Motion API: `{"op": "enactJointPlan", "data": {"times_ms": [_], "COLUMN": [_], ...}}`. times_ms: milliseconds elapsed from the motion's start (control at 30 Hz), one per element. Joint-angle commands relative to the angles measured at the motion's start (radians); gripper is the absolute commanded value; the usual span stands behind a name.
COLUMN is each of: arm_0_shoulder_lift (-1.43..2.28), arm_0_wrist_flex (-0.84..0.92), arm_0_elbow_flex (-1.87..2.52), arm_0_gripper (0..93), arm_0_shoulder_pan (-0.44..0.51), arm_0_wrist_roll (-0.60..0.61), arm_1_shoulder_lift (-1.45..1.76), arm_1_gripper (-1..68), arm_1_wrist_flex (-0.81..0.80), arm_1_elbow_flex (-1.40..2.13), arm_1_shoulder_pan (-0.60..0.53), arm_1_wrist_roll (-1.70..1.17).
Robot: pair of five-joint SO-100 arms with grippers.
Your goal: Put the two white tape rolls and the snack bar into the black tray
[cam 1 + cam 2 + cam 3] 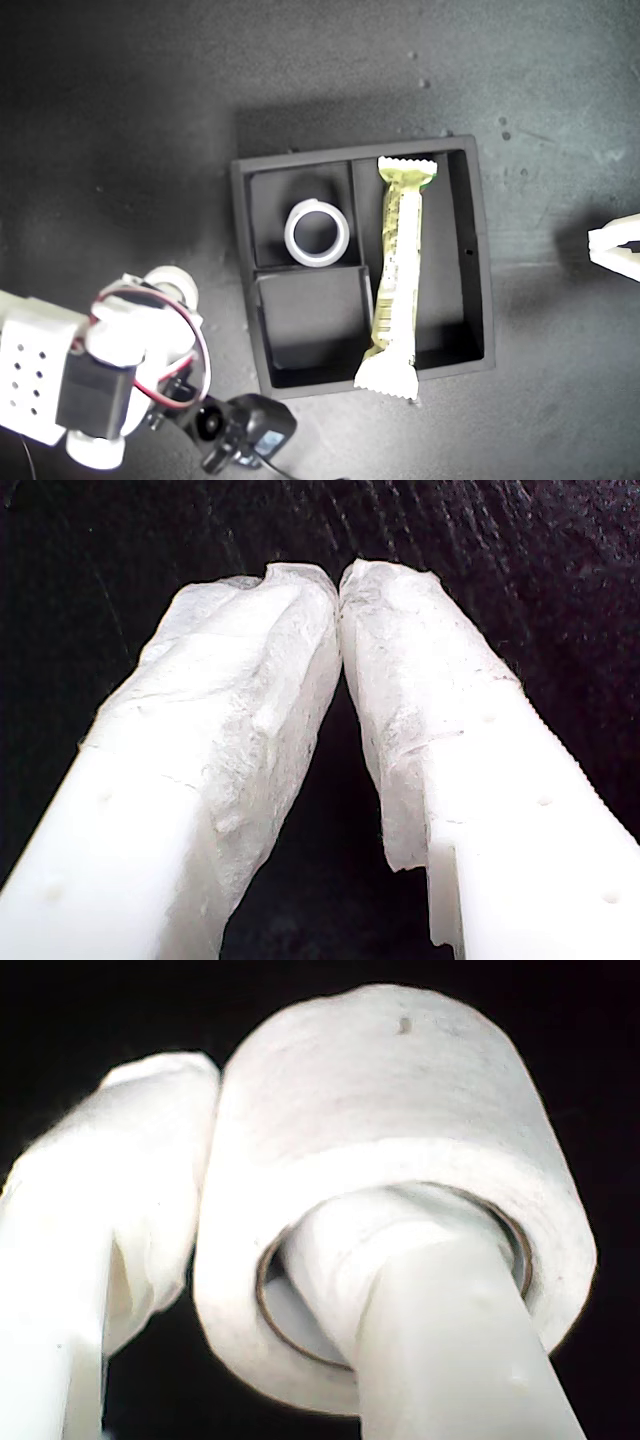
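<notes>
The black tray sits mid-table. One white tape roll lies flat in its small compartment farther from the arm at the exterior view's lower left. The snack bar lies along the long compartment, one crimped end overhanging the tray's wall. The other white tape roll is held by my second gripper, one finger through its core and one outside. In the exterior view this roll shows at the lower-left arm, left of the tray. My first gripper is shut and empty, its tips showing at the exterior view's right edge.
The tray's other small compartment holds nothing. A black camera module with a cable hangs off the arm at the exterior view's bottom edge. The table is dark and matte with a few pale specks.
</notes>
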Motion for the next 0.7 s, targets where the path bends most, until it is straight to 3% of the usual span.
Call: {"op": "enactJointPlan", "data": {"times_ms": [0, 133, 267, 533, 667], "arm_0_shoulder_lift": [-0.166, -0.492, -0.686, -0.765, -0.742], "arm_0_wrist_flex": [0.071, 0.087, 0.089, 0.089, 0.091], "arm_0_elbow_flex": [-0.423, -0.822, -0.954, -1.049, -1.035], "arm_0_gripper": [0.0, 0.0, 0.0, 0.2, 11.4], "arm_0_shoulder_pan": [-0.011, -0.009, -0.005, 0.011, 0.020], "arm_0_wrist_roll": [0.071, 0.120, 0.103, 0.106, 0.114], "arm_1_shoulder_lift": [0.008, 0.008, 0.008, 0.008, 0.008], "arm_1_gripper": [-0.3, -0.3, -0.3, -0.3, -0.3], "arm_1_wrist_flex": [-0.025, -0.038, -0.057, -0.057, -0.057], "arm_1_elbow_flex": [0.009, 0.023, 0.035, 0.048, 0.052], "arm_1_shoulder_pan": [-0.003, -0.009, -0.018, -0.011, -0.005], "arm_1_wrist_roll": [0.002, 0.009, 0.017, 0.026, 0.029]}}
